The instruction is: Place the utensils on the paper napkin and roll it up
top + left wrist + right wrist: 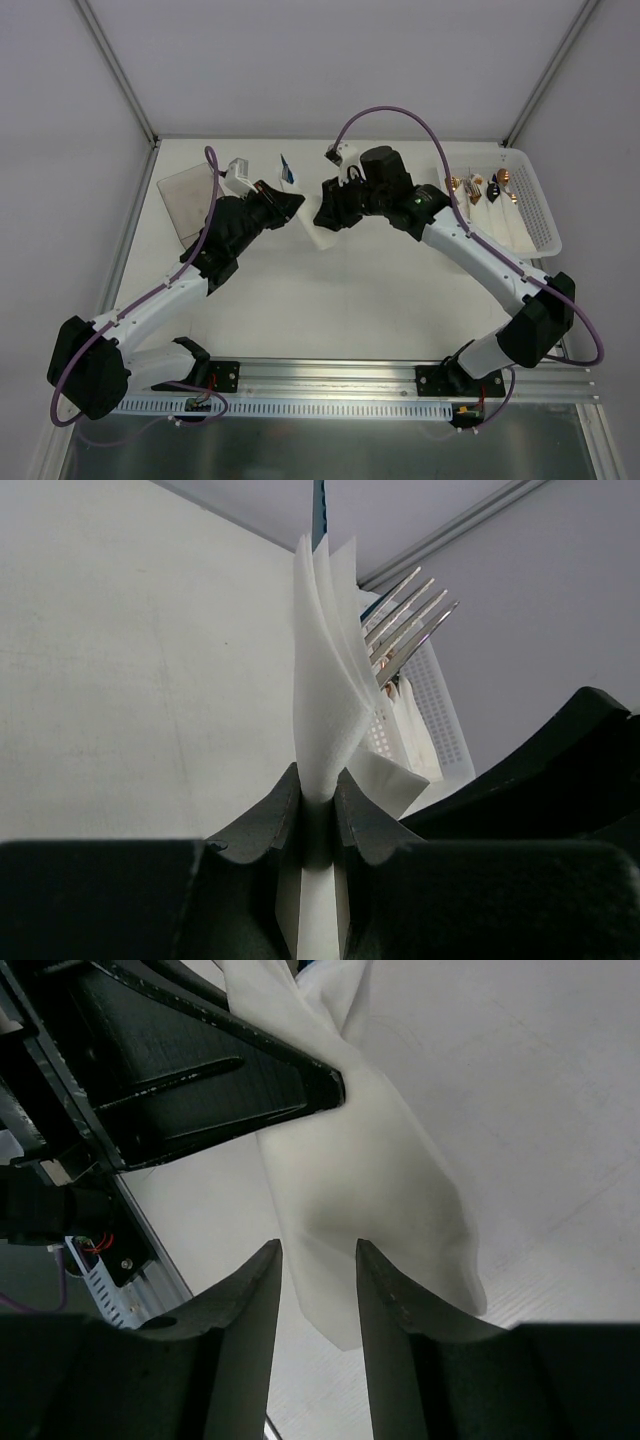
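a: start at the left. what's that pale square thing (185, 197) in the far corner of the table (300, 300)?

b: flat and greyish. i can't tell what it is, and nothing touches it.

a: and the left gripper (318, 815)?

b: clamped on the paper napkin (325, 680), fingers pinched tight on a bunch of folds. the sheet stands up from them in loose layers, lifted rather than lying flat.

a: where's the fork (410, 630)?

b: inside those folds. the silver tines fan out on one side and a blue handle (319, 508) pokes out at the same end.

a: further right?

b: the right gripper (318, 1248) sits close beside the left one, fingers apart and holding nothing. the free end of the napkin hangs in the air just beyond them.

a: and at the right edge?

b: a white perforated tray (545, 215) with finished white rolls (497, 213), gold and black ends showing.

a: so which step is this?

b: i'd say the rolling. the fork is wrapped, but loosely, not yet a tidy roll.

a: next move?

b: probably the right fingers need a fresh hold on the loose end, then a turn against the left grip. the thin paper could tear or let the fork slip out.
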